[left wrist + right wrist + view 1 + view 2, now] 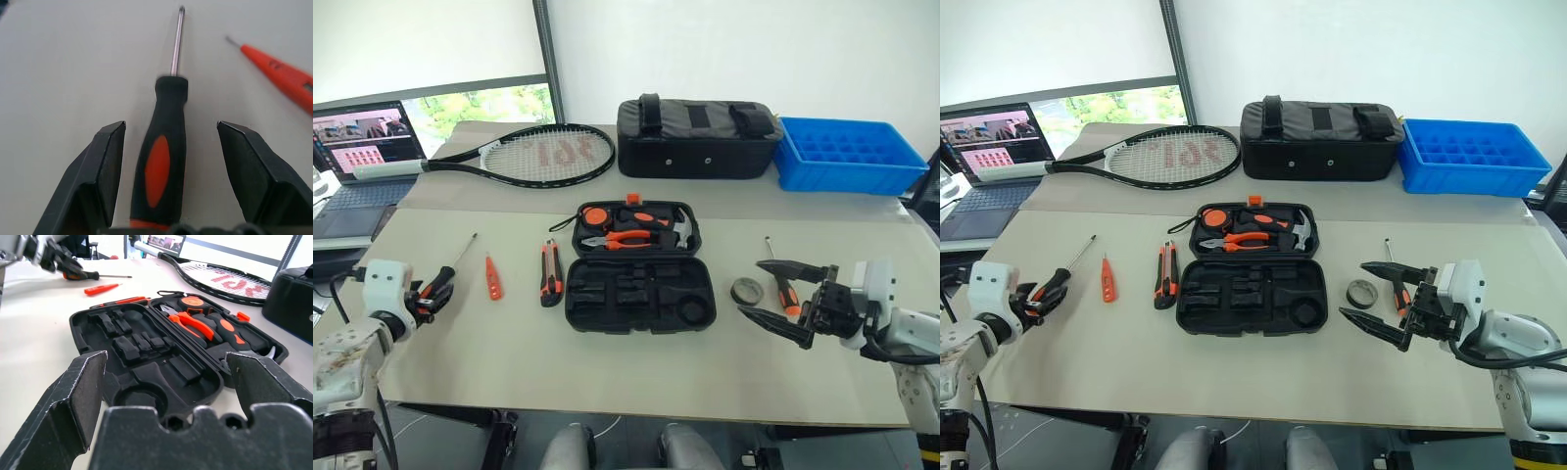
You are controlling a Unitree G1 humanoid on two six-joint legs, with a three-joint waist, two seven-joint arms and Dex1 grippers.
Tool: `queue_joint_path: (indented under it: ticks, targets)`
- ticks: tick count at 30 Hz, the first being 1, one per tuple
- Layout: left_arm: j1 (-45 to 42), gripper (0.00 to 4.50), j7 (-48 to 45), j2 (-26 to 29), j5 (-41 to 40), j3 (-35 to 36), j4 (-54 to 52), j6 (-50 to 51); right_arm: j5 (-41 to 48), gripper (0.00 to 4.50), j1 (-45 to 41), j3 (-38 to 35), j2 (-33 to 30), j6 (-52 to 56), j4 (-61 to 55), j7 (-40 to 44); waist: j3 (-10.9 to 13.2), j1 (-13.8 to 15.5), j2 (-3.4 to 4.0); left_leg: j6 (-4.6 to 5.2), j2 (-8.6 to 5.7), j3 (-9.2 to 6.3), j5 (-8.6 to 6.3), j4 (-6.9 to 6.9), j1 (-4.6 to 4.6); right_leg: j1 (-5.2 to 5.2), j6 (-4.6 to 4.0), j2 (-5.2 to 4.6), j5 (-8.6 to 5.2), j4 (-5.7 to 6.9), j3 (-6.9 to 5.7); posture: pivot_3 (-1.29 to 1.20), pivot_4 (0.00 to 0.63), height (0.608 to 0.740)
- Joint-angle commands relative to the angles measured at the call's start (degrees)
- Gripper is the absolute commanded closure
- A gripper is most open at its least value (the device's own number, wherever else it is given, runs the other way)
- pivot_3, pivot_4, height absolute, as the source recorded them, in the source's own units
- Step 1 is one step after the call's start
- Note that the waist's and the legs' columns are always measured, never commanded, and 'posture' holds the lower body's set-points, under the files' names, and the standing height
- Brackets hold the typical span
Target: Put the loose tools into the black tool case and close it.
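Right under my left gripper [168, 181] sits the big orange-and-black screwdriver [161, 166], handle between spread fingers, nothing pinched yet. I'd squeeze mid-handle, square on, so it doesn't roll. My right gripper [781, 294] is wide open and empty beside the open black tool case [639, 292].

A pale beige tabletop [636, 372] stands before a white wall [754, 49]. A window [489, 103] with a white blind [421, 39] admits daylight at the far left, above a laptop [357, 157].
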Motion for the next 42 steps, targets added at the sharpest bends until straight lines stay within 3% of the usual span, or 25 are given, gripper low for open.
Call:
queue_joint_path:
  ticks: [1,3,7,10,11,16,20,24,32,36,42]
  targets:
    - [-2.59,1.3,-1.16,1.74,0.15,0.53,3.04,1.36,1.46,0.04,0.2,-1.8,0.19,-1.02,-1.07,0.92,0.0,-0.01,-0.02,0.0,0.02,-0.01,0.0,0.0,0.0,0.0,0.0,0.01,0.0,0.0,-0.02,0.0,0.15,0.707]
    - [-2.79,1.3,-2.5,2.16,0.33,-0.25,4.61,2.33,1.45,0.04,0.47,-2.01,0.28,-1.07,-1.3,1.06,-0.01,-0.06,0.0,0.0,0.01,-0.01,0.0,-0.01,0.03,0.01,0.0,0.0,0.0,0.02,-0.02,0.0,0.15,0.707]
    - [-3.25,2.31,-3.58,2.26,0.2,0.46,6.62,1.57,1.52,0.0,0.61,-2.02,0.21,-0.6,-2.39,0.58,-0.07,-0.28,0.1,0.0,0.01,0.01,0.0,-0.02,0.07,0.02,0.0,-0.01,0.0,0.07,0.0,0.0,0.15,0.707]
    - [-3.95,3.4,-3.15,1.81,-0.37,2.39,6.35,-1.38,1.66,0.0,0.71,-2.23,0.17,-0.35,-2.88,0.13,-0.06,-0.41,0.08,0.0,0.03,0.02,0.0,-0.02,0.11,0.0,0.0,0.02,0.0,0.14,0.0,0.0,0.15,0.707]
    - [-4.35,3.52,-3.07,1.5,-1.09,3.17,5.91,-1.86,1.72,0.0,0.72,-2.3,0.16,-0.29,-2.97,0.02,-0.05,-0.4,0.06,0.0,0.04,0.02,0.0,-0.02,0.1,-0.01,0.0,0.04,0.0,0.15,-0.01,0.0,0.15,0.707]
    - [-6.81,3.51,-6.89,0.34,-5.52,4.96,-2.32,-6.64,1.95,0.0,0.5,-3.36,0.01,-0.31,-1.91,-0.21,0.01,0.04,-0.1,-0.01,0.04,-0.01,0.01,0.0,0.03,-0.03,-0.01,0.0,0.01,0.13,-0.05,0.0,0.15,0.707]
    - [-8.61,3.51,-13.4,-0.52,-9.52,1.42,-10.62,-6.12,0.99,0.0,0.6,-3.7,-0.36,-0.86,-0.17,0.77,-0.01,1.34,-0.09,-0.04,-0.01,0.02,0.02,0.01,-0.04,0.01,-0.02,-0.15,0.02,0.03,-0.14,0.0,0.15,0.707]
    - [-12.52,3.51,-23.6,0.84,-0.94,-14.35,-14.93,-12.54,0.55,0.0,0.01,-3.92,0.08,-1.49,1.72,1.04,-0.11,1.56,0.09,-0.04,-0.09,0.1,0.02,-0.02,-0.01,0.02,-0.02,-0.1,0.02,-0.02,-0.07,0.0,0.15,0.707]
    - [-29.05,3.51,-33.4,-3.17,13.04,-33.8,-2.67,-24.46,-0.34,0.0,4.37,-6.86,0.64,-3.55,2.23,0.43,-0.09,1.3,0.1,-0.04,-0.12,0.09,0.04,0.03,-0.07,0.0,-0.02,0.15,0.01,-0.03,0.04,0.0,0.15,0.707]
    - [-36.76,3.51,-36.14,-6.74,16.83,-37.84,7.53,-29.32,0.3,0.0,7.55,-9.25,1.25,-3.85,0.19,-0.5,-0.09,1.19,0.1,-0.04,-0.18,0.08,0.04,0.09,-0.12,0.02,0.01,0.16,0.0,-0.02,0.1,0.0,0.15,0.707]
    - [-41.77,3.51,-40.26,-9.51,18.5,-39.59,16.08,-33.56,0.49,0.0,10.56,-11.63,1.7,-3.94,-1.87,-1.93,-0.06,0.83,0.1,-0.03,-0.18,0.06,0.04,0.11,-0.17,-0.01,0.02,0.19,-0.01,-0.01,0.15,0.0,0.15,0.707]
